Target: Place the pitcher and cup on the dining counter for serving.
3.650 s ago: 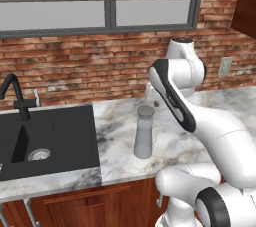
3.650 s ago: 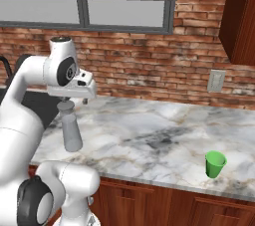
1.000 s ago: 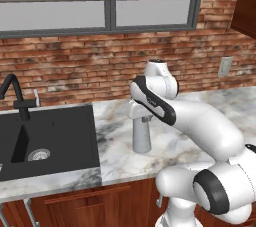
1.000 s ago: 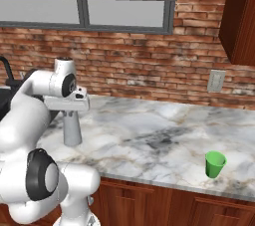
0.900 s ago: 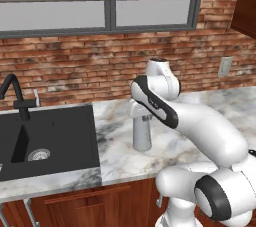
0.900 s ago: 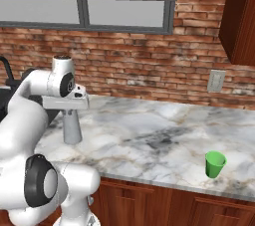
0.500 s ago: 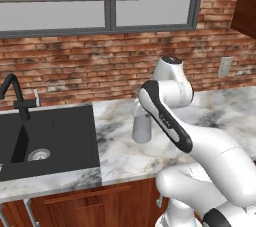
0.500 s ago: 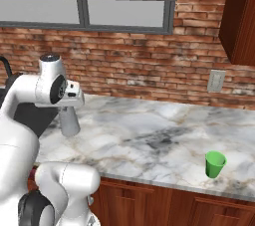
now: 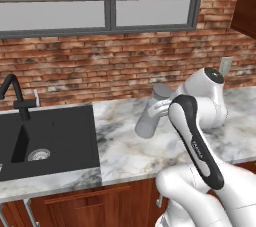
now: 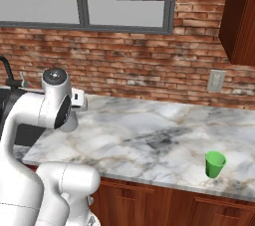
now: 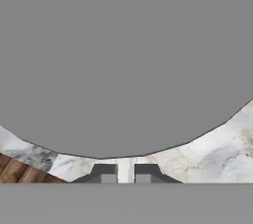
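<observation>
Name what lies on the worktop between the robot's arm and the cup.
Nothing: in the right base view, only bare marble worktop stretches from the arm to the cup.

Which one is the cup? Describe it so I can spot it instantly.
Find the marble worktop under the brick wall. Near its front edge, at the end far from the black sink, stands the cup: small, bright green, tapered, no handle, far shorter than the grey pitcher.
</observation>
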Available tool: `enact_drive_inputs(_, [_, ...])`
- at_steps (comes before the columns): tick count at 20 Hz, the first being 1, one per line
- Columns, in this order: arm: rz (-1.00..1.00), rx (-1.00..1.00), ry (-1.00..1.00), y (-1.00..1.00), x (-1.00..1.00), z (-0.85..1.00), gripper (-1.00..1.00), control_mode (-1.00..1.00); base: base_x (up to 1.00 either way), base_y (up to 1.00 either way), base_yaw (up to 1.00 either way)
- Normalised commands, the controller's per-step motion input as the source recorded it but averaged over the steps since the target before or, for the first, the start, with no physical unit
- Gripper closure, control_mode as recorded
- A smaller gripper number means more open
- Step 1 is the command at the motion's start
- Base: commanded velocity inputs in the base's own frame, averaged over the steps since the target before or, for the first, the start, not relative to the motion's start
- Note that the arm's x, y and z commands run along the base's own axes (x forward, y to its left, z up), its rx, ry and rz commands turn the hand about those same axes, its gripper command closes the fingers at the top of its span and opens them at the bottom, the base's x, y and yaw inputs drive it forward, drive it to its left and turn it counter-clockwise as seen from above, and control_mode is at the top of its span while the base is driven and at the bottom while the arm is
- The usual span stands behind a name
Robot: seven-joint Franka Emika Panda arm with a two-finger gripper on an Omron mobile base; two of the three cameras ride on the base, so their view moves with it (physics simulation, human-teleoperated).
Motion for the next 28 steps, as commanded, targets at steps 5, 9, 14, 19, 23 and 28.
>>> enact_drive_inputs(5, [0.00, 0.03, 0.01, -0.05, 0.01, 0.11, 1.00, -1.00, 0.00, 0.00, 0.00])
enact_drive_inputs(9, [0.00, 0.00, 0.03, 0.00, 0.02, 0.00, 1.00, -1.00, 0.00, 0.00, 0.00])
enact_drive_inputs(14, [0.00, 0.00, 0.00, 0.00, -0.08, 0.00, 1.00, -1.00, 0.00, 0.00, 0.00])
enact_drive_inputs(19, [0.00, 0.00, 0.00, 0.00, 0.00, 0.00, 1.00, 1.00, -0.66, -0.04, 0.17])
enact_drive_inputs(23, [0.00, 0.00, 0.00, 0.00, 0.00, 0.00, 1.00, 1.00, -0.98, -0.08, 0.54])
enact_drive_inputs(28, [0.00, 0.00, 0.00, 0.00, 0.00, 0.00, 1.00, 1.00, -0.76, 0.00, 0.87])
